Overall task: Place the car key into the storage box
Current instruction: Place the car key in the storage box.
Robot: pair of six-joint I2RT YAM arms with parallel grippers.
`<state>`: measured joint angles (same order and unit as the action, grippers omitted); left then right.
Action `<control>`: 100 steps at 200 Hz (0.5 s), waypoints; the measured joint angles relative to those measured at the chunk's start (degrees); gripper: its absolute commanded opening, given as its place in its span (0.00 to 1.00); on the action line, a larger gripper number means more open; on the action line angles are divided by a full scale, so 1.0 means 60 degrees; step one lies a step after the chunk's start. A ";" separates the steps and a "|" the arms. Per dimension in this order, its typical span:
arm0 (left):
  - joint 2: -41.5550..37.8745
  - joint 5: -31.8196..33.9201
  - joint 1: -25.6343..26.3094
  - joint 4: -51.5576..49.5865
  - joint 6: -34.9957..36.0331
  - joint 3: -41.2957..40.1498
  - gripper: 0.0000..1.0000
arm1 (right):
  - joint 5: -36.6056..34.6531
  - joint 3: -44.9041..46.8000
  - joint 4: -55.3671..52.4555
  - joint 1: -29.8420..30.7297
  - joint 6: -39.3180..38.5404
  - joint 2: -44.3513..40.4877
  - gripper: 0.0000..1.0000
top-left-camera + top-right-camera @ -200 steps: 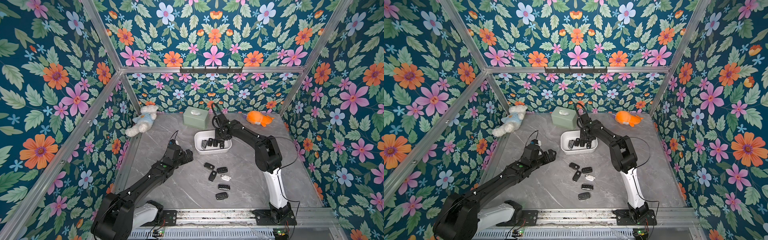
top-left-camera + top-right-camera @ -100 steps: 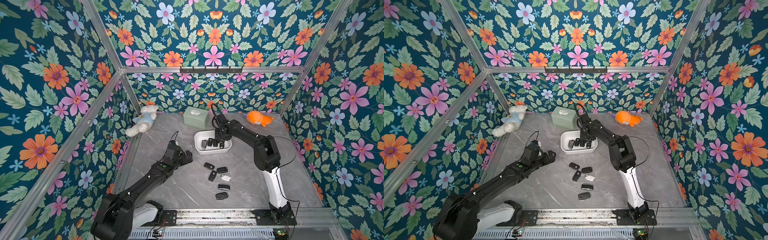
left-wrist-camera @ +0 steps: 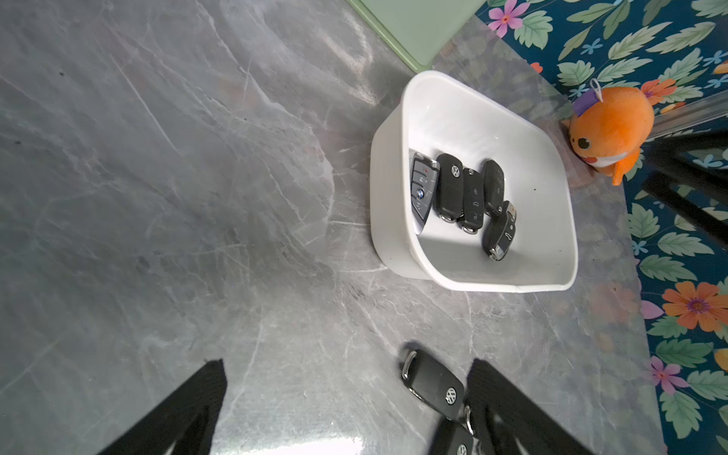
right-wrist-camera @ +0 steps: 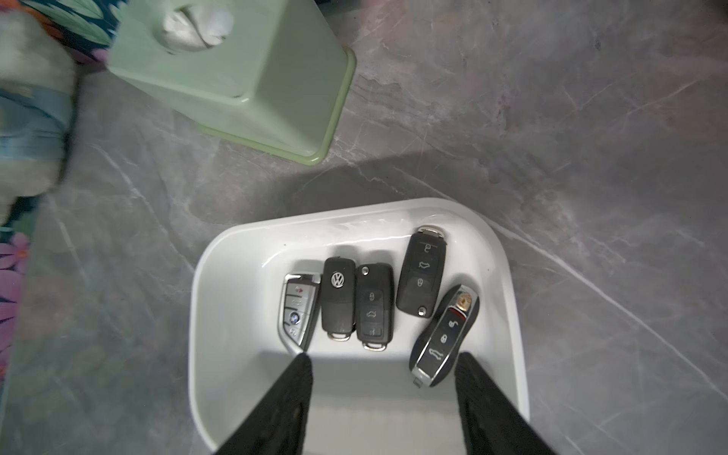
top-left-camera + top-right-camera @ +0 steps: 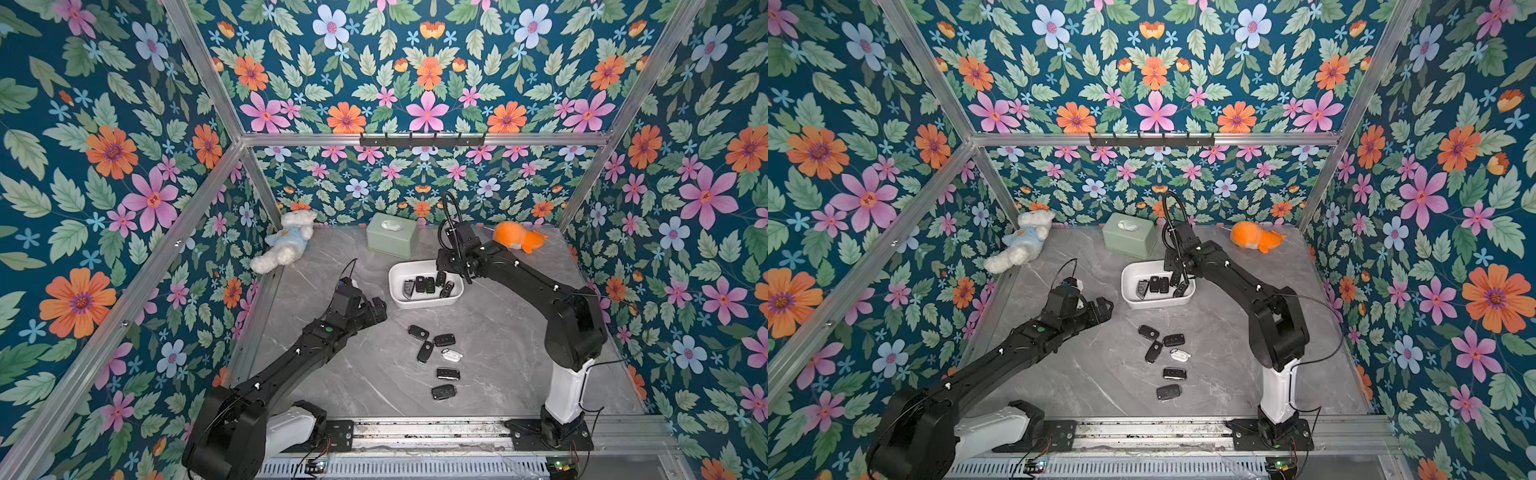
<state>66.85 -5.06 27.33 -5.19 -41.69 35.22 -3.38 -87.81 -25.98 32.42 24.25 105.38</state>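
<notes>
The white storage box (image 5: 424,302) (image 5: 1156,302) stands mid-table with several black car keys in it. My right gripper (image 5: 448,272) (image 5: 1177,276) (image 4: 385,356) hangs over the box with its jaws apart and nothing gripped. The tail of a black and chrome car key (image 4: 443,338) lies on the box floor between the fingers, close to one of them. My left gripper (image 5: 376,309) (image 3: 346,362) is wide open above bare table, left of the box (image 3: 394,240). A loose VW car key (image 3: 433,384) lies on the table just inside one of its fingers.
Several loose car keys (image 5: 434,345) (image 5: 1163,347) lie in front of the box. A sage-green tissue box (image 5: 392,235) stands behind it, a white teddy (image 5: 286,245) at the back left, an orange plush (image 5: 517,239) at the back right. Floral walls enclose the table.
My right gripper's jaws have spread apart over the box, and the black and chrome key now lies loose below them. That gripper has risen; my left arm hasn't shifted noticeably.
</notes>
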 measured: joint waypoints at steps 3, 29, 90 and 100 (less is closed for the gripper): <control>0.0011 -0.0018 0.0018 0.0000 -0.0076 -0.0007 0.98 | 0.0018 0.0248 0.0146 0.0000 0.0018 -0.0175 0.70; 0.0142 -0.0178 0.0346 0.0004 -0.0678 -0.0025 0.97 | 0.0062 0.2342 0.1479 0.0000 0.0215 -0.1963 0.90; 0.0685 0.0029 0.1519 0.0040 -0.2776 -0.0069 0.97 | -0.0142 0.5883 0.3818 -0.0270 0.0801 -0.4921 0.99; 0.0801 0.0153 0.1741 0.0036 -0.3169 -0.0033 0.97 | -0.0164 0.6298 0.4065 -0.0306 0.0878 -0.5246 0.99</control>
<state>71.66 -4.14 37.78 -4.97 -60.71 35.03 -4.36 -50.02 -1.58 30.59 29.52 73.91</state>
